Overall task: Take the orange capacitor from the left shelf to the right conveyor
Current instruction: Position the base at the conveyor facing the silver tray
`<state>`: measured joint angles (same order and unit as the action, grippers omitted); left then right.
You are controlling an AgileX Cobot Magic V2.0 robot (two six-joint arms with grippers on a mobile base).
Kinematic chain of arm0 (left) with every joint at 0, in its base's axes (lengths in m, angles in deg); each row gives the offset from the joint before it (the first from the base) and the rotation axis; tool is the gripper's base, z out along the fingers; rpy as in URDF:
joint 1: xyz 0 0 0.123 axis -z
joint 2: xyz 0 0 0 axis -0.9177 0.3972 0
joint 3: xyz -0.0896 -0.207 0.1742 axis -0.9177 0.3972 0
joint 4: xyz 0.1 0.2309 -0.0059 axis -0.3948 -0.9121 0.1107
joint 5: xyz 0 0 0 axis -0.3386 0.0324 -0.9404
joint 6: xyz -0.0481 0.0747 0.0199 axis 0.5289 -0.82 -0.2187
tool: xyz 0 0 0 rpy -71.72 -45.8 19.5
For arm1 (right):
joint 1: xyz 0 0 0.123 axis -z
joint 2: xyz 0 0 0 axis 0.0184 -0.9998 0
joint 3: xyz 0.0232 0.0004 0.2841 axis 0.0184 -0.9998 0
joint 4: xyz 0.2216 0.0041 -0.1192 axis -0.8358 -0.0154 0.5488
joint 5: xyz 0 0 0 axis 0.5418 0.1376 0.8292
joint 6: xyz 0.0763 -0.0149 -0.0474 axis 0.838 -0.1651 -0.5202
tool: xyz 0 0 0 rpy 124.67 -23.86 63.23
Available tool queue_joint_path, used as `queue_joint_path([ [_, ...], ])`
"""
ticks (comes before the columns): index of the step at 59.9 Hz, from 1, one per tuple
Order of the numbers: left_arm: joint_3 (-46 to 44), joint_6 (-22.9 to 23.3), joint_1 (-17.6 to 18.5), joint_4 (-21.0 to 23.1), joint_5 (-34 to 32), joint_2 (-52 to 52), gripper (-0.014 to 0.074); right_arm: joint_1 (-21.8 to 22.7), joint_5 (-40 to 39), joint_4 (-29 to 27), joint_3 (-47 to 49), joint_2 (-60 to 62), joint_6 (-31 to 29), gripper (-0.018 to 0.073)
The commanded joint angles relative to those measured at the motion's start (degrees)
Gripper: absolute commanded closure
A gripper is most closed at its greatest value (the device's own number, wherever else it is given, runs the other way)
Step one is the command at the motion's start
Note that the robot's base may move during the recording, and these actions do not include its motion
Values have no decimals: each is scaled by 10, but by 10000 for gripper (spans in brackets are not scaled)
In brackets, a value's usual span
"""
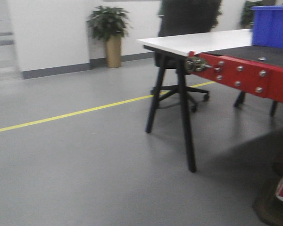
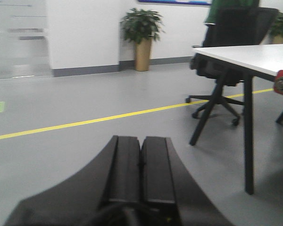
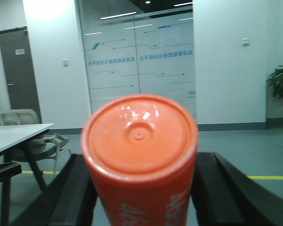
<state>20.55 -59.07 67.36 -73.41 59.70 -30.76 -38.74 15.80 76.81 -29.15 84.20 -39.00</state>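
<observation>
While my right jaws clamp the orange capacitor (image 3: 139, 155), flat top up, and my left jaws sit pressed together, empty, the right conveyor (image 1: 236, 52) lies ahead-right.

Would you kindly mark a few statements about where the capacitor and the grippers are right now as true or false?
1. The right gripper clamps the orange capacitor. True.
2. The left gripper holds a second capacitor. False: its fingers are closed together on nothing.
3. The conveyor has a red bolted side frame. True.
4. The orange capacitor already rests on the conveyor. False: it is in the right gripper.
5. The floor line is red. False: it is yellow.
</observation>
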Motion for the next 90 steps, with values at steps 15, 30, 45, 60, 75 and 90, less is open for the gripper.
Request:
queue_joint_path([
  [15,12,4,1,1,-52,-4,722,1,-50,4,16,-6,-4,512],
  [30,12,4,1,1,-52,-4,722,1,-50,4,16,-6,-4,512],
  [45,12,4,1,1,-52,-4,722,1,-50,4,16,-6,-4,512],
  [60,12,4,1,1,-52,-4,722,1,-50,4,16,-6,-4,512],
  [75,12,4,1,1,-52,-4,722,1,-50,4,16,-6,-4,512],
  [90,12,4,1,1,-52,-4,722,1,-50,4,16,-6,-4,512],
])
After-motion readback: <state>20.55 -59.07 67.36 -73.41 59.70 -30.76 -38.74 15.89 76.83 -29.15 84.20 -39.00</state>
